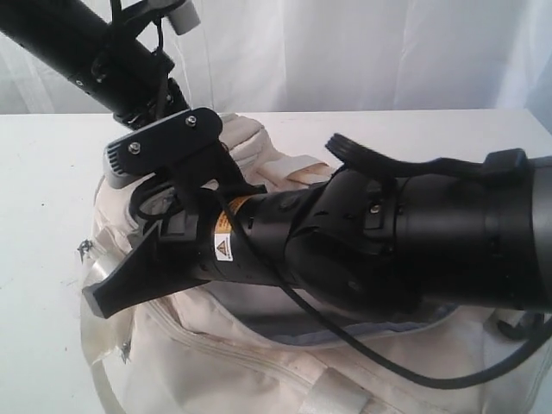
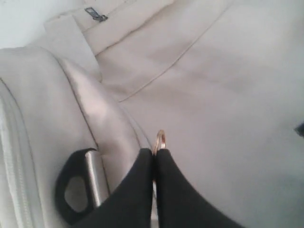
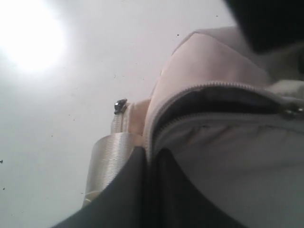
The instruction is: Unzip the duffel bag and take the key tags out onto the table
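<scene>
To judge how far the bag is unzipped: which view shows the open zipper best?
The right wrist view: the zipper stands parted over a dark gap in the bag. In the exterior view the right arm hides most of it. The left wrist view shows fabric and a small pull, no opening.

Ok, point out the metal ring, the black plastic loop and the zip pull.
Metal ring [image 2: 160, 138], left wrist view, top curve.
Black plastic loop [image 2: 59, 187], left wrist view, left rim.
Zip pull [image 2: 97, 15], left wrist view, its tab.

Just a white curtain [image 1: 362, 52] running across the top of the frame. It hangs in soft vertical folds, pretty bright.
</scene>
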### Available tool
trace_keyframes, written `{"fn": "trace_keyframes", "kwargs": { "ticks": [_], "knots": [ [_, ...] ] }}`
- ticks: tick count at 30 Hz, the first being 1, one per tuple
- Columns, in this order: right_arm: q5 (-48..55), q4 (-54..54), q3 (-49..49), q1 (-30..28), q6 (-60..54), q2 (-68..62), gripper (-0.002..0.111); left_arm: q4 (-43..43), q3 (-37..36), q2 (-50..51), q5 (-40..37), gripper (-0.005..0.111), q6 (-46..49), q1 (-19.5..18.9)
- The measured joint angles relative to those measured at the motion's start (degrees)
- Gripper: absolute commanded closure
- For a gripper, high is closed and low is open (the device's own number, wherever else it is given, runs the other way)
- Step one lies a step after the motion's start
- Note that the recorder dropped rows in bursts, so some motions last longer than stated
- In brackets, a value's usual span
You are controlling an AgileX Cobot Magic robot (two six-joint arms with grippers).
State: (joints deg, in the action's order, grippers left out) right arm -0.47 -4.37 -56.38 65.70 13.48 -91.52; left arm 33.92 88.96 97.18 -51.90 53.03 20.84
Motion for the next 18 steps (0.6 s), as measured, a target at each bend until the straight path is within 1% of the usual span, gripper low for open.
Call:
{"fn": "trace_keyframes", "kwargs": {
  "ticks": [4, 11, 15, 18],
  "knots": [
    [0.0, 0.0, 0.0, 0.59, 0.0, 0.0, 0.108, 3.28, 0.0, 1.69, 4.51, 0.107, 3.4, 0.0],
    [0.47, 0.0, 0.0, 1.41, 0.64, -0.03, 0.108, 14.25, 0.0, 4.58, 14.56, 0.107, 16.11, 0.0],
    [1.59, 0.0, 0.0, 2.28, 0.8, -0.03, 0.108, 17.31, 0.0, 6.49, 18.77, 0.107, 18.37, 0.0],
    [3.28, -0.13, 0.0, 2.86, 0.82, -0.03, 0.106, 17.96, 0.48, 7.77, 19.03, 0.107, 19.09, 0.0]
  ]
}}
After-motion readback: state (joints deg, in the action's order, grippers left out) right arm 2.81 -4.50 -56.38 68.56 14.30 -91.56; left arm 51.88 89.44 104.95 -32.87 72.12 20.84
